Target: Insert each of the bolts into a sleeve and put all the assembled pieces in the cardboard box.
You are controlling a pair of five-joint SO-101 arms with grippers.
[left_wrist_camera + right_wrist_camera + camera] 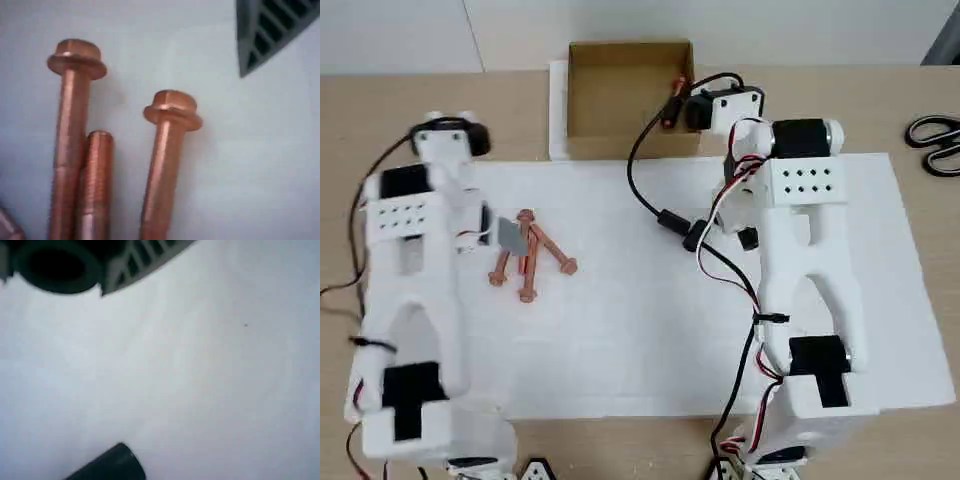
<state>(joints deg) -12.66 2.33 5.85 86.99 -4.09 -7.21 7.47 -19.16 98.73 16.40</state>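
A white foam sheet (640,330) covers the middle of the wooden desk (380,110), and the copper-coloured bolts (528,258) lie on its left part in a loose, crossing heap, well apart from the cardboard box (578,100), which stands open at the sheet's far edge. The left claw (508,235) sits low at the heap's left side, just beside the nearest shanks; whether it is spread or pressed together cannot be told, and no bolt can be seen in its grip. From the left wrist, three bolts lie flat on the foam: one long bolt (75,140) with its flanged hex head up, a second shank (95,185) lying tight against it with its threaded end showing, and a third bolt (167,165) a little apart, slightly tilted, while a dark ribbed part of the claw cuts into the corner. The right arm (805,260) is folded over the sheet's right side, its upper joints near the box's right corner, with a black cable (645,190) looping across the foam. At the box's right wall a slim reddish piece (672,103) shows, too small to identify. From the right wrist, a dark ribbed part of the right claw (135,260) hangs over bare foam, its state impossible to tell, and a black cylinder (112,465) lies on the sheet. Scissors (935,143) rest on the desk at the far right
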